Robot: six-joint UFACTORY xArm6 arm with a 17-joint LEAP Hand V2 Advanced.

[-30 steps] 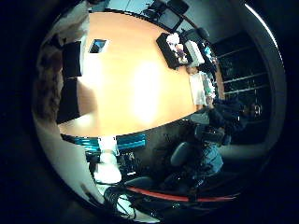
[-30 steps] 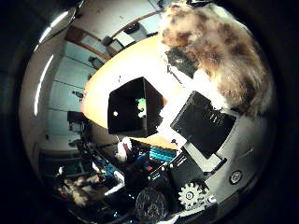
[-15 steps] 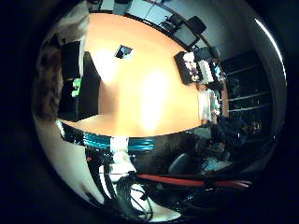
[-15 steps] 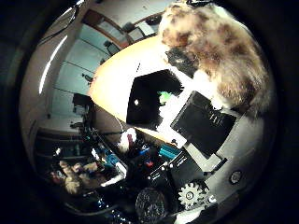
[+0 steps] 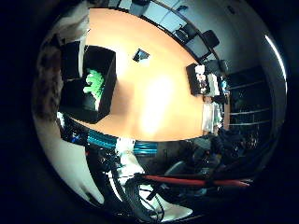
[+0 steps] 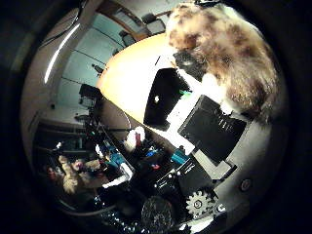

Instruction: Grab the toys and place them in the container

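Furry brown toy (image 6: 229,53) is riding clamped in the hand (image 6: 214,131), and the black container (image 5: 91,84) (a green toy (image 5: 95,83) already inside) is looming closer on the tabletop (image 5: 154,93), so release is nearing.

Both palm views are aimed from high above at the orange table (image 5: 154,93); the black container (image 5: 91,84) is shared.
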